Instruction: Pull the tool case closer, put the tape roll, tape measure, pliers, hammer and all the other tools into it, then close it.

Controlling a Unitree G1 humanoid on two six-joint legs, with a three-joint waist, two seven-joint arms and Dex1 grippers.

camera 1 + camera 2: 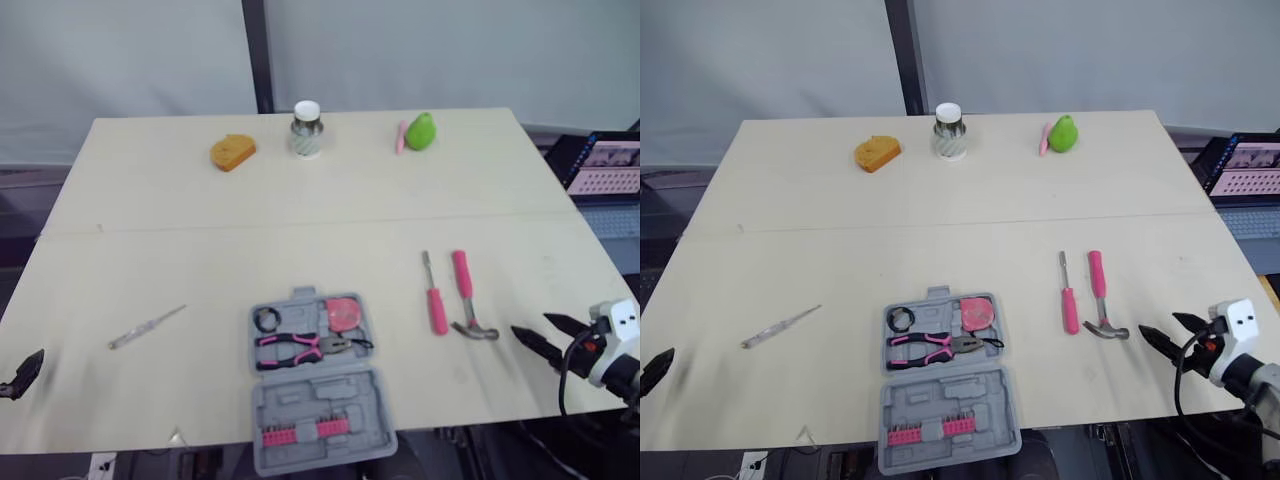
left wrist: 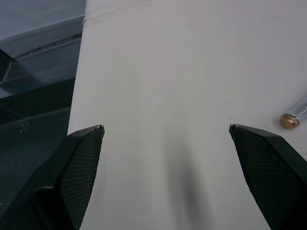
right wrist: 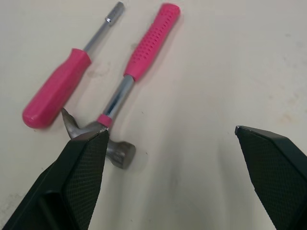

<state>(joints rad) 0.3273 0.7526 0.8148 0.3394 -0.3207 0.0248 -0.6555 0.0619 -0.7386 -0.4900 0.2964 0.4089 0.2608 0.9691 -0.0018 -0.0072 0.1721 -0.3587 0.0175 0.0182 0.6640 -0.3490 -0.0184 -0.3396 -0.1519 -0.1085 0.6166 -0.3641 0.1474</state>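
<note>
Listing left to right. Left claw (image 2: 165,129): spread wide, empty, over desk (image 1: 300,200) near-left edge. Clear probe screwdriver (image 1: 147,327): loose, near it. Tool case (image 1: 315,385): open, front centre, pliers (image 1: 290,348) seated inside. Pink screwdriver (image 1: 433,296), hammer (image 1: 464,290): side by side, hammer handle pointing away, hammer head nearest right claw (image 1: 545,333). Right claw: open, empty, just right of hammer head; right arm nearer.
</note>
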